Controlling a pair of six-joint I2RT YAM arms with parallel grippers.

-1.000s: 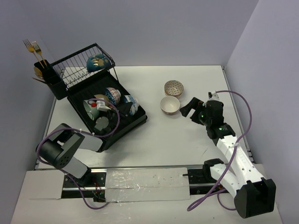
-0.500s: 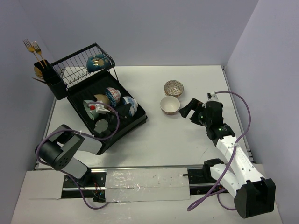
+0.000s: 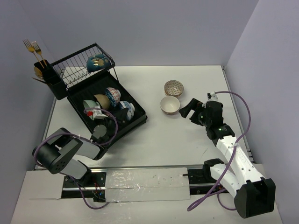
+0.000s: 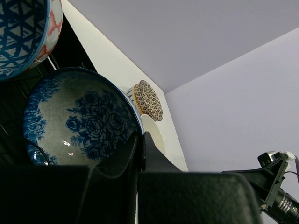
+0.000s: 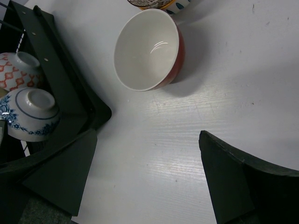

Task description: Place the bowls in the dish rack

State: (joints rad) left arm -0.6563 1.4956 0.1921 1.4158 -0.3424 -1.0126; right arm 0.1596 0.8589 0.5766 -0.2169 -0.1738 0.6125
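Observation:
The black dish rack (image 3: 135, 122) stands at the left. Its wire upper tier holds a teal and gold bowl (image 3: 98, 62). Its tray holds a mint bowl (image 3: 88, 104), a brown bowl (image 3: 102, 100), a blue and red patterned bowl (image 3: 113, 95) and a blue floral bowl (image 3: 127, 110). My left gripper (image 3: 119, 116) is shut on the rim of the blue floral bowl (image 4: 79, 116), which stands on edge in the tray. A red bowl (image 3: 169, 105) with a cream inside and a beige dotted bowl (image 3: 174, 87) sit on the table. My right gripper (image 3: 187, 108) is open and empty, just right of the red bowl (image 5: 148, 49).
A black utensil cup (image 3: 49, 74) with gold forks hangs on the rack's far left. The rack's front corner (image 5: 96, 112) lies well to the left of my right gripper. The walls close off the table at the back and on the right.
My left gripper has drawn back toward the near left, and the blue floral bowl has shifted a little nearer with it. The right arm has not moved.

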